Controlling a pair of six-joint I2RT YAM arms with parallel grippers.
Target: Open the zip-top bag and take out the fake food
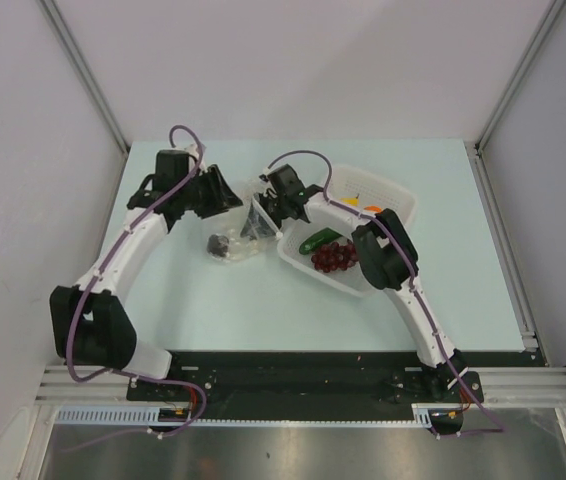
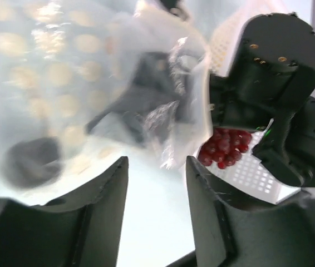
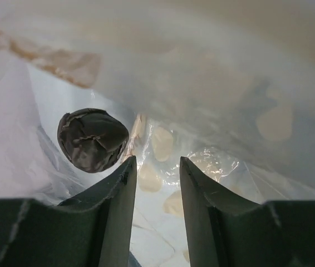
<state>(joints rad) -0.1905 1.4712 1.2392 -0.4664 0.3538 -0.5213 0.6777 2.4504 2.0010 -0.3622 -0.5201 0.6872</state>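
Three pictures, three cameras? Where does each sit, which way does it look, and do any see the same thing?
Top external: fixed above and behind the arms, looking down on the table; both arms show.
Left wrist: rides the left arm, looking past the left gripper at the zip-top bag; the right arm shows too.
Right wrist: rides the right arm, looking past the right gripper through the bag's plastic at a dark round fruit.
Shared: top and left wrist both show the red grapes in the white basket.

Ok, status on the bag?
Both grippers open: left gripper short of zip-top bag, right gripper at its mouth. Dark round fruit in bag; cucumber, grapes in basket. Nothing blocking.
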